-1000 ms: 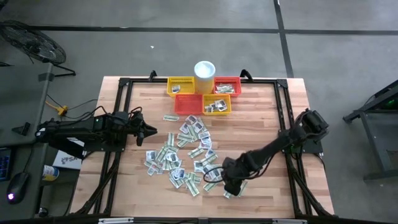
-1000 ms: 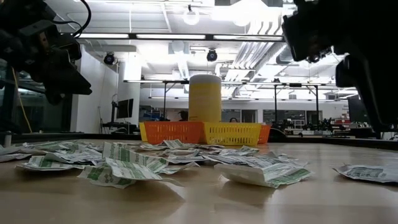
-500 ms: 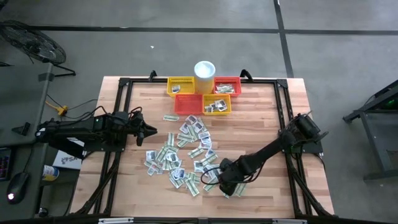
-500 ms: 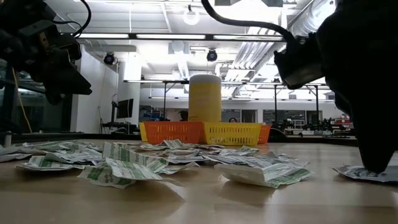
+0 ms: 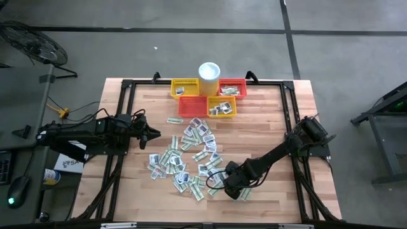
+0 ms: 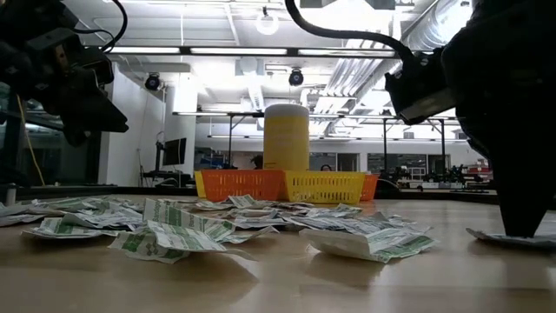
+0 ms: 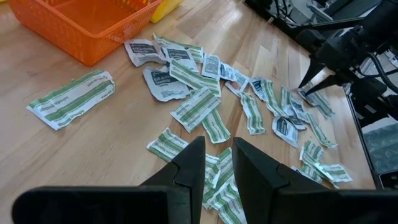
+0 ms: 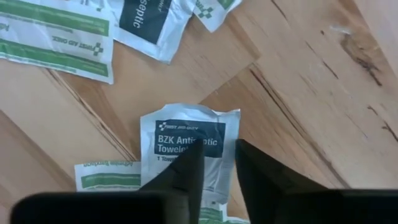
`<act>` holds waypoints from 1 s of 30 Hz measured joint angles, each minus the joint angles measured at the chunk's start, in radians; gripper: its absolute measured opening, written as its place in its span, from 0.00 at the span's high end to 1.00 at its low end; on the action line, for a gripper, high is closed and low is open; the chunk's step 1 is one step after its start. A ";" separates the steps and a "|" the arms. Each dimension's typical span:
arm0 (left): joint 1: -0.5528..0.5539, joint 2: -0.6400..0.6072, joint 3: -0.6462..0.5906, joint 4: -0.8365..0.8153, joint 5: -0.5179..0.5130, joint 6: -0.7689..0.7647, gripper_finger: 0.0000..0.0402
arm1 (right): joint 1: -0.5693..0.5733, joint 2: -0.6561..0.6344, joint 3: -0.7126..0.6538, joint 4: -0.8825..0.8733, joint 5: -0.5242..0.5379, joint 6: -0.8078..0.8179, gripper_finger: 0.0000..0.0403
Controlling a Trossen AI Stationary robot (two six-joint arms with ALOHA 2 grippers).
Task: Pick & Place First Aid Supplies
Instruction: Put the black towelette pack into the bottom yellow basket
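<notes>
While the left arm waits at the left edge, the right pincer [image 5: 236,190] is down on a towelette packet [image 8: 189,140] at the near right fringe of the scattered packets [image 5: 184,156].

Right wrist view: the right pincer's two dark fingers [image 8: 186,163] are drawn close, pinching the white packet printed "BZK Antiseptic Towelette", which lies flat on the wooden surface [image 5: 267,121]. The remaining packets lie in a loose heap at mid-surface, a few inside the yellow basket [image 5: 184,88] and red basket [image 5: 232,87] at the far edge, beside a yellow canister with a white lid [image 5: 209,71]. The left pincer [image 5: 154,135] hovers left of the heap, fingers [image 7: 255,168] narrowly parted, grasping nothing.
</notes>
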 joint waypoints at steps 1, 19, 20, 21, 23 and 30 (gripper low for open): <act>0.000 0.000 0.000 0.000 0.000 0.000 0.80 | 0.000 0.000 0.000 0.002 0.000 -0.002 0.84; 0.000 0.000 0.000 0.000 0.000 0.000 0.80 | -0.051 -0.171 -0.004 -0.065 0.070 -0.079 1.00; 0.000 0.000 0.000 0.000 0.000 0.000 0.80 | -0.059 -0.192 -0.004 -0.072 0.083 -0.085 1.00; 0.000 0.000 0.000 0.000 0.000 0.000 0.80 | -0.069 -0.212 -0.004 -0.081 0.096 -0.087 1.00; 0.000 0.000 0.000 0.000 0.000 0.000 0.80 | -0.094 -0.242 -0.002 -0.111 0.119 -0.090 1.00; 0.000 0.000 0.000 0.000 0.000 0.000 0.80 | -0.215 -0.291 -0.003 -0.169 0.140 -0.194 1.00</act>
